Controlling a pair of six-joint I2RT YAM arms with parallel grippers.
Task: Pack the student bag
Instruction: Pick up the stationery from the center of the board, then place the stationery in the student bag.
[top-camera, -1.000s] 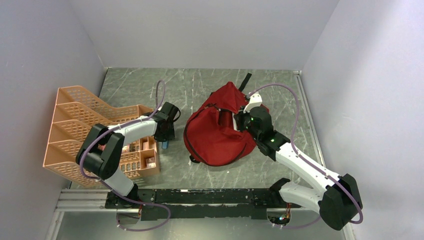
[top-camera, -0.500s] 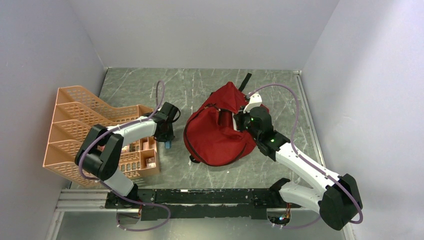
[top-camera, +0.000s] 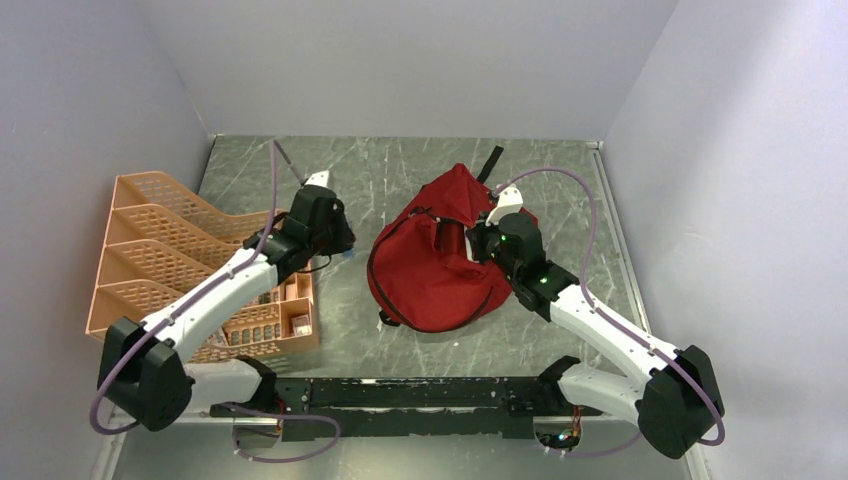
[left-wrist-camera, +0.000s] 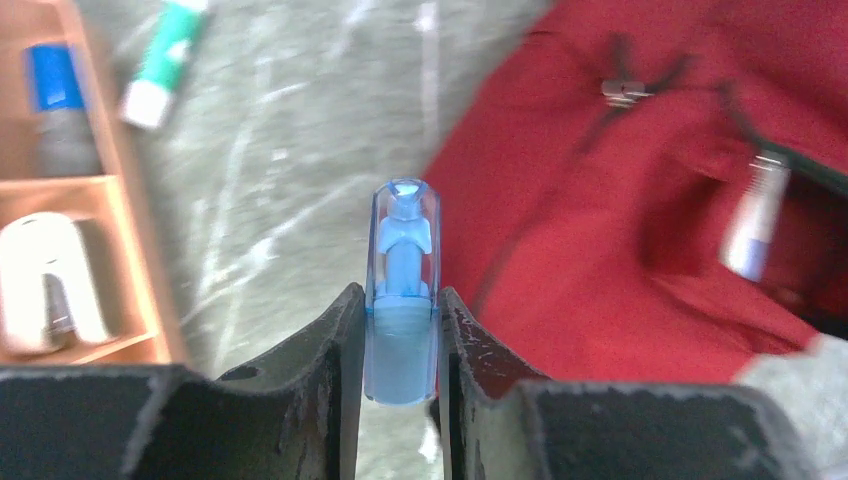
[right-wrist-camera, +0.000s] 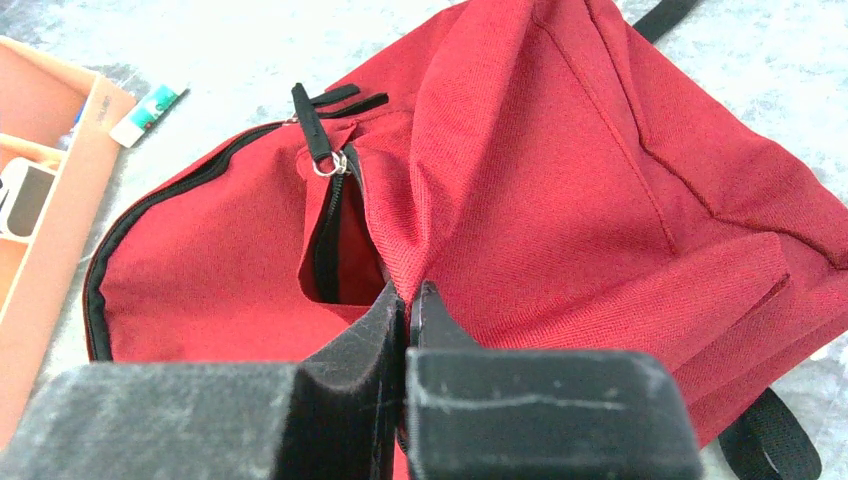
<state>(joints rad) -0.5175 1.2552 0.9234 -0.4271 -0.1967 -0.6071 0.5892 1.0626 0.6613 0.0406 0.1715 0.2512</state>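
Left hand (left-wrist-camera: 401, 300) clamps a small translucent blue capped stick (left-wrist-camera: 403, 230) above the grey marbled surface (top-camera: 400, 180). At 3 o'clock lies the soft red fabric student bag (top-camera: 430, 285), unzipped. The right hand (right-wrist-camera: 408, 300) is closed, pinching its cloth. Green-white tube (left-wrist-camera: 165, 60) at 11 o'clock, label blurred.

Orange organiser (top-camera: 140, 186) sits on marbled table (top-camera: 400, 180), green tube (left-wrist-camera: 165, 58) beside.

No writing can be read anywhere here. The green-and-white tube (left-wrist-camera: 160, 62), lying just beside the orange organiser (left-wrist-camera: 120, 180), shows only colour bands, its surface too blurred for letters. The blue-topped container (left-wrist-camera: 55, 80) inside the organiser is equally unreadable. The student bag (right-wrist-camera: 600, 200) gives me plain red fabric, with no lettering I can make out.
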